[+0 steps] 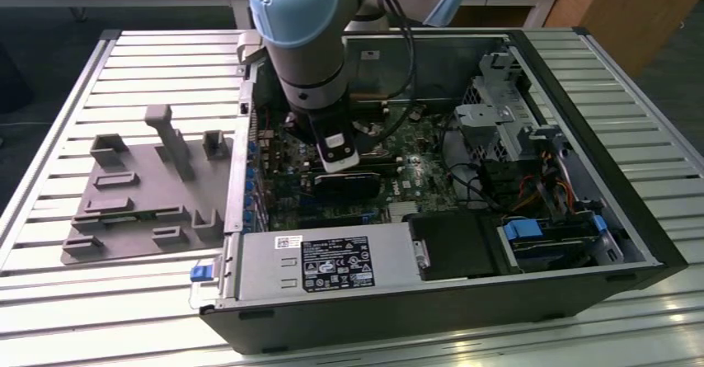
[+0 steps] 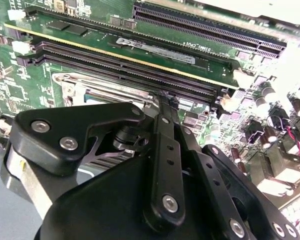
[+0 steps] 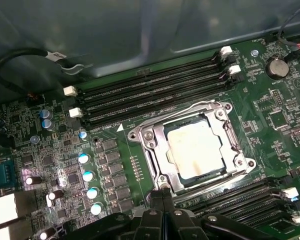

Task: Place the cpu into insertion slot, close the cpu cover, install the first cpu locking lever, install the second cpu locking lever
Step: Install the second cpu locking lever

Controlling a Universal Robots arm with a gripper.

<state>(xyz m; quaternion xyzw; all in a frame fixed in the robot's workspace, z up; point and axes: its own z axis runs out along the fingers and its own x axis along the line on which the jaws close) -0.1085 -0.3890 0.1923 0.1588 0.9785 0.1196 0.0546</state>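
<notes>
In the first wrist view the cpu (image 3: 196, 148), a silvery square with a pale smear on top, lies flat in the socket. The cpu cover (image 3: 157, 150), a silvery metal frame, lies down around it. Thin metal levers (image 3: 215, 180) run along the socket's edges; I cannot tell whether they are latched. My gripper (image 3: 163, 193) is shut, with its black tips together at the socket's near corner by a lever end; contact is unclear. In the second wrist view the gripper (image 2: 167, 100) points at the socket frame (image 2: 90, 85). From outside, the gripper (image 1: 341, 159) hangs inside the open computer case.
Black memory slots (image 3: 150, 95) flank the socket on two sides, and blue-topped capacitors (image 3: 85, 159) stand beside it. A black cable (image 3: 25, 57) loops by the case wall. A grey fixture plate (image 1: 143, 194) lies on the exterior view's left, with the power supply (image 1: 325, 264) at the case front.
</notes>
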